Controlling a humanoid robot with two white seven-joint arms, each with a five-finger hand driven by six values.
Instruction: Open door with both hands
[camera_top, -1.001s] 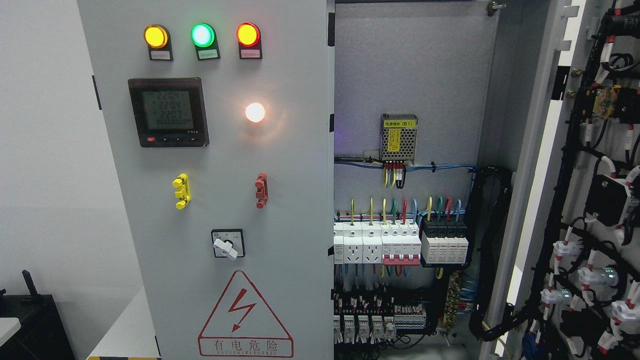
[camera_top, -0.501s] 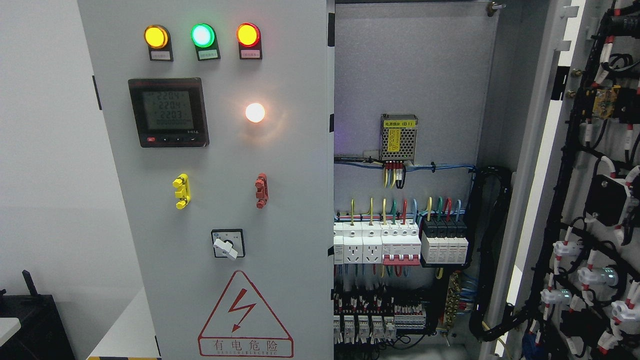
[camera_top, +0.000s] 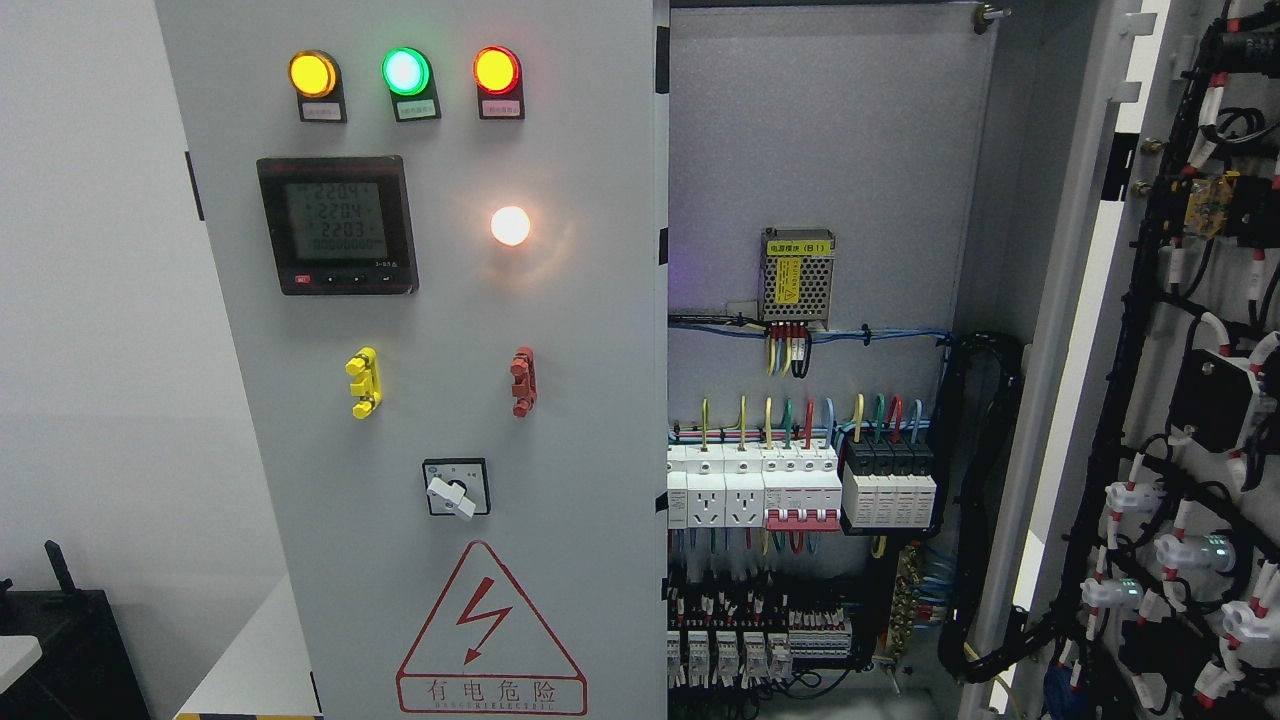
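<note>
Right door (camera_top: 1180, 400) swung open, left door (camera_top: 440, 400) shut

Place: electrical plant room | Evidence: grey control cabinet (camera_top: 450, 350), lit indicator lamps (camera_top: 405, 70), breaker rows (camera_top: 800, 485), wiring looms (camera_top: 1180, 450)

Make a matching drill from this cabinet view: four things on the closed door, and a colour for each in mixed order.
Things:
1. middle indicator lamp
2. left handle
3. right handle
4. lamp beside the meter

Colours:
a. red
b. white
c. green
d. yellow

Pairs: 1-c, 2-d, 3-a, 4-b. All sit on the closed door; neither robot hand is in view.
</note>
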